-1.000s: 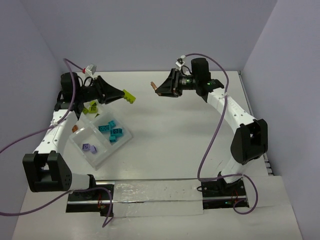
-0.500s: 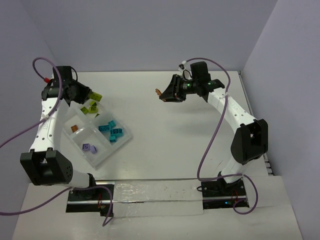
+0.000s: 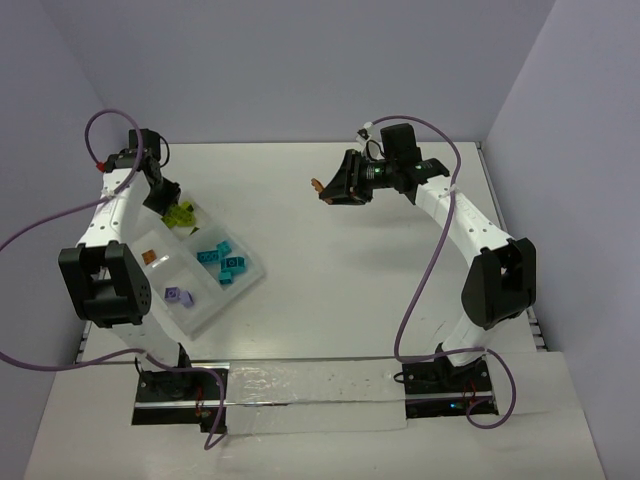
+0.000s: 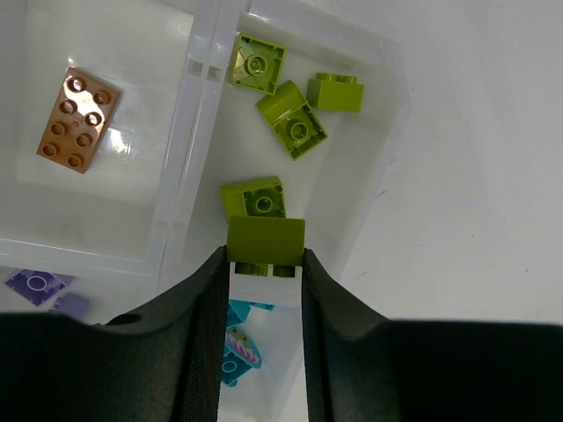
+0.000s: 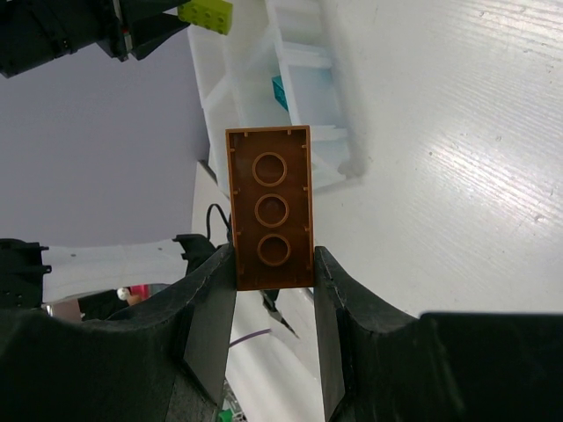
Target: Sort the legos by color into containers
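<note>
- Left gripper [image 4: 265,268] pinches a lime brick [image 4: 266,239] over the tray's [image 4: 186,149] lime compartment [image 4: 339,158], top view's upper left.
- Right gripper [image 5: 271,272] clamps an orange brick [image 5: 269,207] by its long sides, upper centre.
- Likely light, rigid, slick; grip flat sides.

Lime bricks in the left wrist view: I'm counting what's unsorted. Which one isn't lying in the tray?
The lime brick pinched in the left hand, nearest the camera; the other four lie loose on the floor of one tray compartment.

White arm links [image 3: 455,215], black joints [image 3: 497,283], trailing purple cables [image 3: 436,262]
</note>
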